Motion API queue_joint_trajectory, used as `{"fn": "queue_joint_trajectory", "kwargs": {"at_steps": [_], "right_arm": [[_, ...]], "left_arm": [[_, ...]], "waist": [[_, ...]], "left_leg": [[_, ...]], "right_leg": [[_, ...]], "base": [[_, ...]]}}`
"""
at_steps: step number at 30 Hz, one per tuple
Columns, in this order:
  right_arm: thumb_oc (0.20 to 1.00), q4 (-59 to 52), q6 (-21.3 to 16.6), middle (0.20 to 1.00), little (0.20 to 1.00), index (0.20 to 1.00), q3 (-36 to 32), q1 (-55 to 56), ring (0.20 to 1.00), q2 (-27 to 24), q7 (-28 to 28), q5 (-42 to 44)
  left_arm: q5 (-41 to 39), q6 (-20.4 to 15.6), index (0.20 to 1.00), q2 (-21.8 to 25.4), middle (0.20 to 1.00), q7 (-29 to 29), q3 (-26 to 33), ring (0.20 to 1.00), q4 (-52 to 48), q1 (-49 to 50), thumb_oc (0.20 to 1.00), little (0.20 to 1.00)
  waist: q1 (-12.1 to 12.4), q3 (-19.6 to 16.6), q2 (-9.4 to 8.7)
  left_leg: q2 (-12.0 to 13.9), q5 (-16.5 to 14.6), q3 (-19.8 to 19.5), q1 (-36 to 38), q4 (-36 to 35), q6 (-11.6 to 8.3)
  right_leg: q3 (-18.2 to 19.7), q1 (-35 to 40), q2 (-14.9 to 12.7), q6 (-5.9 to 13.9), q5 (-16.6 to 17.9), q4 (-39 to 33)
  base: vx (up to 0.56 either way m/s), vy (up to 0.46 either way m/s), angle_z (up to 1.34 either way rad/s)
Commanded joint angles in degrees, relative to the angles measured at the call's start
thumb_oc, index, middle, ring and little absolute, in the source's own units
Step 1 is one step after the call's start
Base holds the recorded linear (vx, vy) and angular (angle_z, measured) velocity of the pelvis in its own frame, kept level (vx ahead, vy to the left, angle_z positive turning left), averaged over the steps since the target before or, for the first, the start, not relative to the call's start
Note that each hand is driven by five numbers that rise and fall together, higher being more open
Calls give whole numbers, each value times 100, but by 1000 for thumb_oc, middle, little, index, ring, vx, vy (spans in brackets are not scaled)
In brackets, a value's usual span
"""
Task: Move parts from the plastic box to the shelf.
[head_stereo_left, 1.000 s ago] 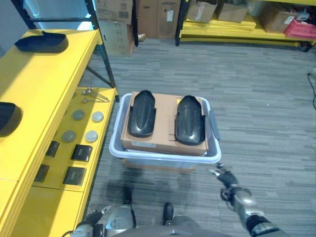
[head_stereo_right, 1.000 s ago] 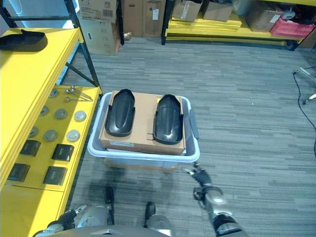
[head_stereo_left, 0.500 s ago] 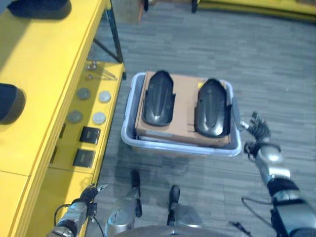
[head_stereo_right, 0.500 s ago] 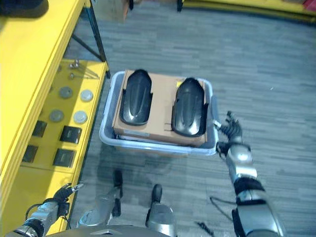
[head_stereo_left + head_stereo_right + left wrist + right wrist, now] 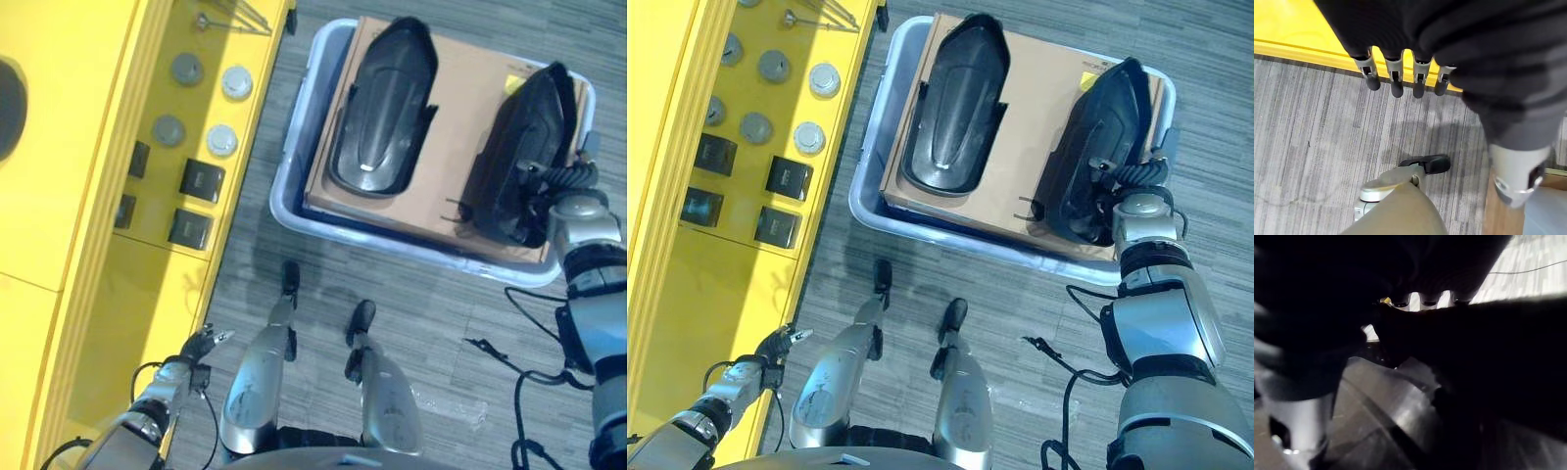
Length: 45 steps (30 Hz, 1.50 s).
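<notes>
Two black moulded parts lie on a brown cardboard box [image 5: 460, 108] that sits inside the pale plastic box [image 5: 304, 137] on the grey floor [image 5: 1019, 323], and we see them side by side, well apart. The left part [image 5: 382, 108] sits untouched near the box's left wall. Our right hand [image 5: 1132, 181] is at the near end of the right part [image 5: 1097, 147], touching it; in the right wrist view its fingers [image 5: 1425, 298] reach over the part's dark edge, but we cannot tell whether they have closed round it. Our left hand [image 5: 199, 345] hangs low on the near left, beside the yellow shelf [image 5: 59, 245], holding nothing; in the left wrist view its fingers [image 5: 1396, 81] hang straight and slightly apart above the floor. On the shelf's lower level lie round grey discs [image 5: 235, 81] farther off and small black square boxes [image 5: 201, 178] nearer, just left of the plastic box.
</notes>
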Motion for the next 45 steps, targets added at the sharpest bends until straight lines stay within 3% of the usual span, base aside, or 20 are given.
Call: {"fn": "queue_joint_trajectory", "kwargs": {"at_steps": [1, 6, 10, 13, 17, 18, 19, 20, 22, 23, 25, 26, 28, 29, 32, 34, 35, 40, 42, 45], "right_arm": [[200, 277, 668, 200, 200, 200, 728, -20, 200, -225, 882, -462], [200, 544, 850, 200, 200, 200, 730, 183, 200, -116, 952, -497], [200, 636, 856, 200, 200, 200, 573, 395, 200, -30, 723, -321], [200, 643, 675, 200, 200, 200, 355, 600, 200, -22, 487, -342], [200, 491, -24, 200, 200, 200, -15, 1137, 200, -120, 204, -482], [200, 370, -90, 200, 200, 200, -83, 1287, 200, -154, 143, -528], [200, 35, -427, 200, 200, 200, -250, 1660, 200, -187, -87, -671], [200, -409, -486, 200, 200, 200, -325, 1900, 200, -245, -176, -694], [200, -942, -495, 200, 200, 200, -416, 2163, 200, -297, -378, -796], [200, -1461, -659, 200, 200, 200, -527, 2444, 200, -370, -579, -1029], [200, -1762, -616, 200, 200, 200, -623, 2609, 200, -418, -629, -1149], [200, -2518, -744, 200, 200, 200, -850, 2977, 200, -527, -924, -1564], [200, -3464, -602, 200, 200, 200, -1109, 3431, 200, -581, -1098, -2114], [200, -3944, -743, 200, 200, 200, -1198, 3635, 200, -601, -1290, -2588], [200, -4643, -689, 200, 200, 200, -1140, 3600, 200, -688, -1414, -3093], [200, -4988, -786, 200, 200, 200, -1077, 3498, 200, -763, -1486, -3326], [200, -5355, -959, 200, 200, 200, -991, 3371, 200, -750, -1602, -3595], [200, -5833, -1291, 200, 200, 200, -818, 3046, 200, -692, -1714, -3853], [200, -6195, -1241, 200, 200, 200, -571, 2670, 200, -559, -1641, -3914], [200, -6303, -1325, 200, 200, 200, -441, 2504, 200, -463, -1650, -3976]], "left_arm": [[-274, -249, 1000, 85, 1000, -2, -89, 1000, -151, 25, 1000, 1000], [-191, -436, 1000, 133, 1000, -35, -140, 1000, -388, -12, 1000, 1000], [227, -826, 1000, 163, 1000, 94, -191, 1000, -581, 13, 1000, 1000], [377, -879, 1000, 230, 1000, 178, -233, 1000, -871, -26, 1000, 1000], [518, -756, 1000, 495, 1000, 310, -361, 1000, -1774, 24, 1000, 1000], [450, -583, 1000, 603, 1000, 353, -393, 1000, -2072, 57, 1000, 1000], [605, -398, 1000, 860, 1000, 479, -415, 1000, -2678, 149, 1000, 1000], [709, -102, 1000, 1078, 1000, 568, -415, 1000, -3189, 195, 1000, 1000], [837, 42, 1000, 1278, 1000, 562, -345, 1000, -3700, 243, 1000, 1000], [887, 90, 1000, 1439, 1000, 432, -214, 1000, -4198, 297, 1000, 1000], [824, 358, 1000, 1537, 1000, 392, -134, 1000, -4566, 313, 1000, 1000], [839, 495, 1000, 1710, 1000, 146, 81, 1000, -5374, 340, 1000, 1000], [614, 921, 1000, 1867, 1000, -147, 332, 1000, -6150, 313, 1000, 1000], [479, 953, 1000, 1943, 1000, -368, 371, 1000, -6437, 220, 1000, 1000], [178, 1113, 1000, 1874, 1000, -481, 299, 1000, -6647, -53, 1000, 1000], [-398, 1209, 1000, 1752, 1000, -444, 188, 1000, -6682, -229, 1000, 1000], [-913, 1344, 1000, 1452, 1000, -339, 152, 1000, -6659, -346, 1000, 1000], [-926, 1181, 1000, 1000, 1000, -92, -4, 1000, -6480, -620, 1000, 1000], [-743, 1143, 1000, 608, 1000, 246, -159, 1000, -6254, -957, 1000, 1000], [-702, 1156, 1000, 434, 1000, 369, -195, 1000, -6130, -1101, 1000, 1000]], "waist": [[-2, -91, -101], [52, -91, -47], [64, -91, -23], [39, -91, -23], [-4, -270, -75], [-15, -380, -101], [-58, -576, -169], [-99, -730, -228], [-148, -899, -293], [-201, -1051, -347], [-214, -1127, -371], [-270, -1299, -407], [-344, -1580, -453], [-379, -1754, -490], [-459, -1974, -545], [-523, -2083, -583], [-591, -2173, -614], [-691, -2298, -670], [-749, -2387, -710], [-776, -2414, -715]], "left_leg": [[-69, -1243, -278, -320, 1021, -115], [-87, -1196, -323, -351, 924, -93], [-72, -1198, -306, -69, 749, -108], [-43, -1182, -241, 366, 522, -138], [12, -1193, -179, 949, 252, -205], [25, -1185, -165, 1046, 194, -222], [64, -1204, -97, 1269, 120, -261], [90, -1213, -41, 1412, 84, -278], [114, -1206, 17, 1531, 47, -291], [134, -1208, 76, 1654, 8, -305], [140, -1208, 92, 1710, -10, -306], [157, -1233, 140, 1882, -52, -308], [167, -1250, 192, 2065, -103, -294], [166, -1257, 233, 2162, -126, -267], [172, -1321, 276, 2309, -152, -243], [173, -1352, 305, 2377, -165, -235], [172, -1383, 325, 2452, -178, -224], [167, -1441, 386, 2547, -194, -206], [161, -1490, 415, 2605, -215, -195], [158, -1513, 427, 2627, -215, -188]], "right_leg": [[79, -515, -118, -156, -21, -30], [44, -609, -159, -135, -11, 33], [11, -377, -168, -108, 5, -74], [-26, -2, -162, -76, 31, -243], [-101, 566, -139, -19, 85, -535], [-116, 673, -125, -8, 121, -628], [-141, 897, -112, 22, 147, -748], [-144, 1034, -101, 39, 177, -820], [-145, 1158, -86, 51, 220, -910], [-145, 1291, -68, 54, 245, -1001], [-140, 1353, -58, 55, 260, -1044], [-124, 1526, -33, 65, 269, -1121], [-103, 1714, -5, 82, 294, -1217], [-91, 1824, 16, 87, 316, -1270], [-71, 1967, 57, 89, 279, -1304], [-25, 2026, 84, 95, 259, -1309], [36, 2087, 107, 94, 238, -1321], [117, 2166, 142, 88, 197, -1335], [165, 2205, 169, 92, 152, -1337], [179, 2227, 182, 87, 128, -1338]], "base": [[-61, 29, 4], [-45, 9, 8], [-28, 20, 2], [0, 0, 0], [16, -15, 6], [80, -50, 1], [125, -63, -3], [121, -55, -7], [79, -29, -6], [75, -27, -9], [43, -27, -12], [58, -34, -11], [128, -41, -5], [90, -26, -4], [39, -31, -10], [-8, -5, -8], [-19, 2, -11], [-6, -3, -16], [2, -5, -3], [4, 1, -6]]}}
